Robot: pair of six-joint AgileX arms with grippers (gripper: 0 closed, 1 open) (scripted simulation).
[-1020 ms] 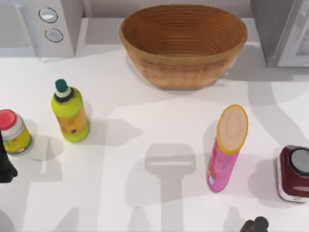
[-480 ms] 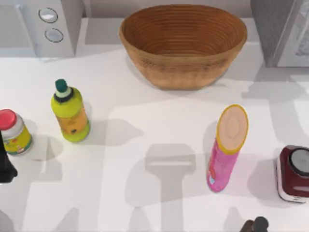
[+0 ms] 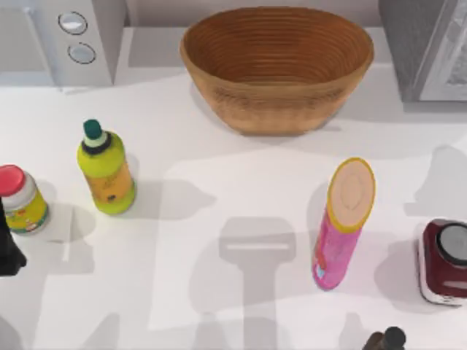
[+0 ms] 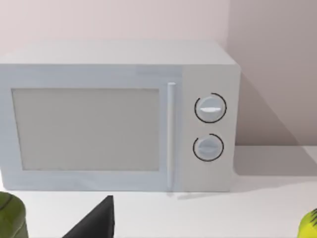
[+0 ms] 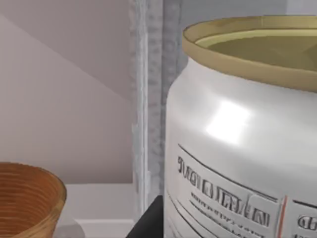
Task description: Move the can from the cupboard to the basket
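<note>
Basket (image 3: 277,65) sits at the far middle of the white surface (image 3: 219,182), open side up, nothing visible inside; cupboard (image 3: 427,44) stands at the far right corner, just right of the basket, grey body with pale framed door panel; in the right wrist view the can (image 5: 242,144) looms very close, silver-white body, gold-coloured rim, dark and red print low on its side, with the cupboard's grey edge (image 5: 148,99) right behind it and a slice of basket rim (image 5: 29,198) off to one side; the can looks to be at or in the cupboard, though the view is too tight to say whether it is inside or just at the opening; right tool: a dark sliver next to the can may be a finger, so cannot tell if it is wide, narrow or gripping; left arm parked at the left edge of the surface, dark body (image 3: 7,248) beside a red-lidded jar (image 3: 20,198); left tool state cannot be told; left wrist view faces the white microwave (image 4: 119,116) with two round knobs, which stands at the far left corner; yellow-green bottle (image 3: 106,169) upright on the left half; tall pink tube (image 3: 341,222) with yellow rim upright on the right half; squat dark-red container (image 3: 444,262) at the right edge, near the tube but apart.
</note>
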